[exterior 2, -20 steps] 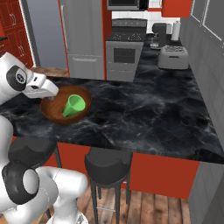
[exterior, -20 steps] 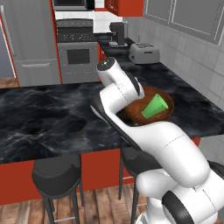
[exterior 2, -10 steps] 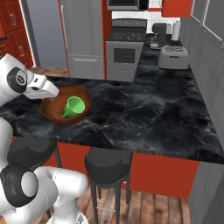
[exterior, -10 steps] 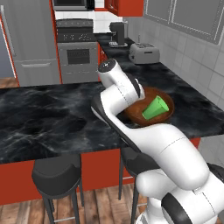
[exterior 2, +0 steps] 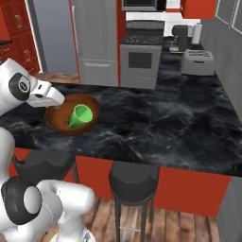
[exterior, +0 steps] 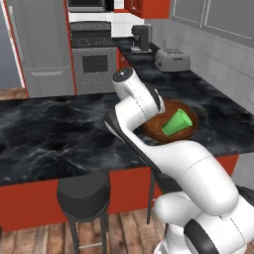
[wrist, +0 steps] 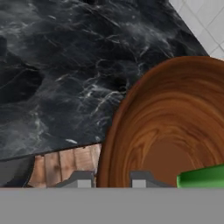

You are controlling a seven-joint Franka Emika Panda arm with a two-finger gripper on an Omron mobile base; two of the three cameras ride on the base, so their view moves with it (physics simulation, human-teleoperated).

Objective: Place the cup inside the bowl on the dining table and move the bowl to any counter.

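One brown bowl (exterior 2: pixel 72 114) is held above the table (exterior 2: pixel 156 123), near its stool-side edge and toward one end. The green cup (exterior 2: pixel 79 116) lies tilted on its side inside the bowl. Most of the black marble top on the bowl's other side is bare. Stools (exterior 2: pixel 135 178) stand below the near edge. The gripper (wrist: pixel 113 179) is at the bowl's rim, one fingertip (wrist: pixel 80 180) outside the wall and the other inside, narrowly spread, holding the rim. The cup lies just inside, beside the inner finger.
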